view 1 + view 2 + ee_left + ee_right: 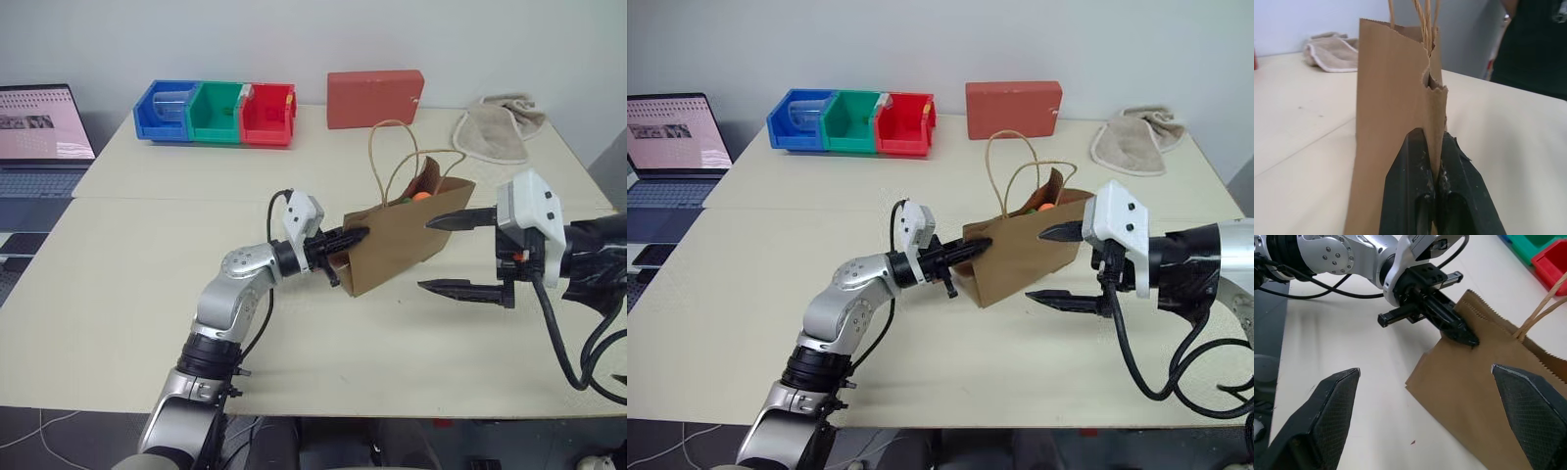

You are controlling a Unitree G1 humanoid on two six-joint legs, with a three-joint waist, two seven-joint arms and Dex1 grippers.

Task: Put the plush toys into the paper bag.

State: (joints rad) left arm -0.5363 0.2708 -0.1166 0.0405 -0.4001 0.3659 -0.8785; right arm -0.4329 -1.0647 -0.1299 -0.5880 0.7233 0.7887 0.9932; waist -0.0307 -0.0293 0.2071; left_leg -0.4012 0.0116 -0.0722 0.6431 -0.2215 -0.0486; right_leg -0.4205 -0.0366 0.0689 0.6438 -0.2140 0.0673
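One pincer (1436,183) on bag edge (1435,98)

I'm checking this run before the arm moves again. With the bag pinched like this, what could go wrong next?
The left gripper is shut on only the thin side edge of the paper bag, so pulling may tear or crumple the paper. The bag already leans, so a tug might tip it and spill the orange toy at its mouth. The open right gripper beside it could knock it.

Silver-jointed arms, white wrist housings, black cables, black pointed gripper (345,238) fingers
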